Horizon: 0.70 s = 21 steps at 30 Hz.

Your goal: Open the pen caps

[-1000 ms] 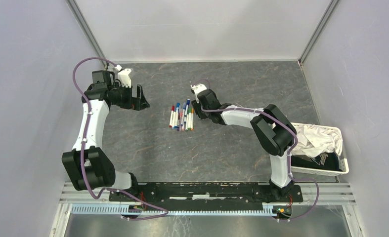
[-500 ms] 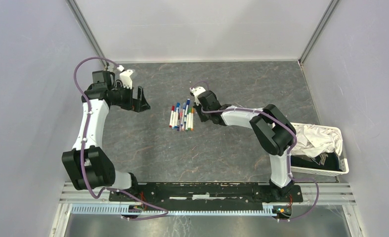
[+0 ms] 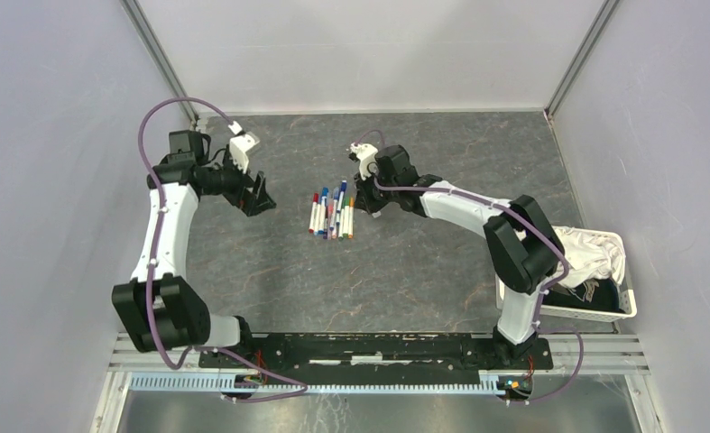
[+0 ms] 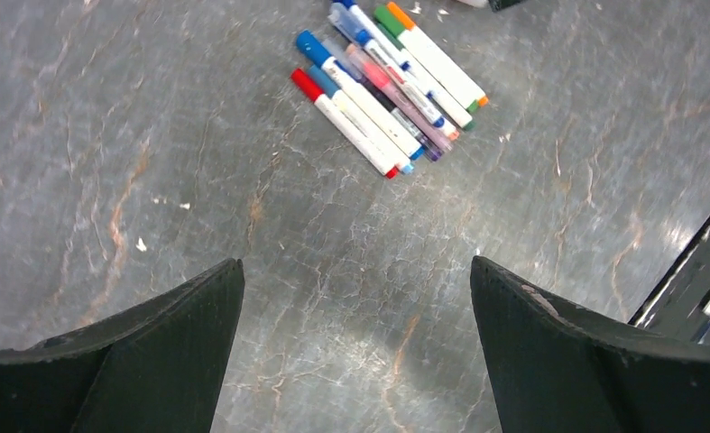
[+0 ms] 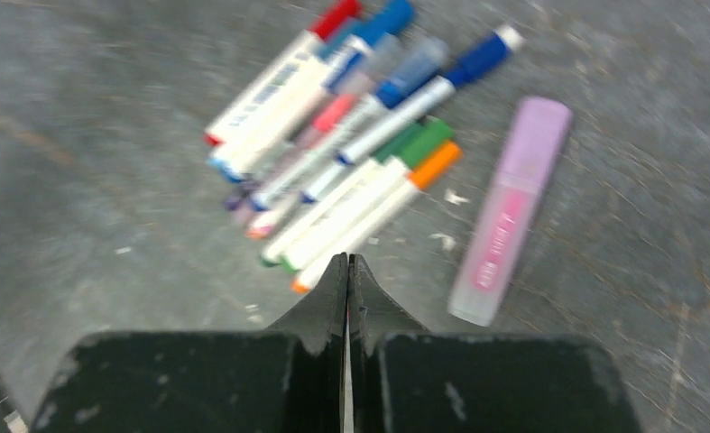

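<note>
Right wrist: right gripper (image 5: 348, 271) angled down at the pens (image 5: 333, 117), pinched closed, empty — left gripper (image 4: 353, 266) spread wide.

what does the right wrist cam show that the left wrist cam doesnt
Only the right wrist view: the thick pink-lilac marker, lying apart to the right of the pile, and the right gripper pressed shut with nothing between its fingers.
Only the left wrist view: the left gripper spread wide open above bare tabletop, with the pile farther off, towards the top of the picture.
Both: the pile of slim white-barrelled pens, side by side with coloured caps on their ends, on the grey table.
</note>
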### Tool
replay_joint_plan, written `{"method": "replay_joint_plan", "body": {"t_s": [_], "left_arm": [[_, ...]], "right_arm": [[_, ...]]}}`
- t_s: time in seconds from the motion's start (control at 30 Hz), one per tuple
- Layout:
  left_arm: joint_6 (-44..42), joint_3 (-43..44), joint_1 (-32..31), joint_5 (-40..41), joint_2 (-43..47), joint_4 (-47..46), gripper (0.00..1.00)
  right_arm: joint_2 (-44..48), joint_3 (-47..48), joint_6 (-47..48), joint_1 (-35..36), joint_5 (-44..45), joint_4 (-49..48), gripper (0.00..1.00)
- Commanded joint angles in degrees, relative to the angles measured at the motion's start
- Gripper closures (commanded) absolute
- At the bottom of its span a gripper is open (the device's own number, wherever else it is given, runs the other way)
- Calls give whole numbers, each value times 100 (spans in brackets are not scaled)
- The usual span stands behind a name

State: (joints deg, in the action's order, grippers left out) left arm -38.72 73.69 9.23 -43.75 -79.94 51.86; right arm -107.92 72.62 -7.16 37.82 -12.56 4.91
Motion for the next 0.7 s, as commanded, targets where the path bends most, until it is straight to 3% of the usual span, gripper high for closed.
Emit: {"method": "replay_joint_plan", "body": {"t_s": [0.0,0.07,0.13,0.2,0.33,0.67], "left_arm": [[-1425,-164,-367,-379,569,210,0],[-1479,-160,-662,-160,611,208,0],[-1369,-109,-829,-87,592,210,0],[-1209,-45,-855,-194,562,210,0],[-708,-45,-854,-317,502,46,0],[-274,-88,-855,-440,532,-98,0]], "right_arm": [[457,289,11,-23,-1728,233,100],[518,273,83,-22,-1223,373,97],[442,414,267,-44,90,596,69],[211,588,357,-149,628,681,60],[-314,884,364,-311,864,709,52],[-1027,1132,349,-328,821,469,47]]}}
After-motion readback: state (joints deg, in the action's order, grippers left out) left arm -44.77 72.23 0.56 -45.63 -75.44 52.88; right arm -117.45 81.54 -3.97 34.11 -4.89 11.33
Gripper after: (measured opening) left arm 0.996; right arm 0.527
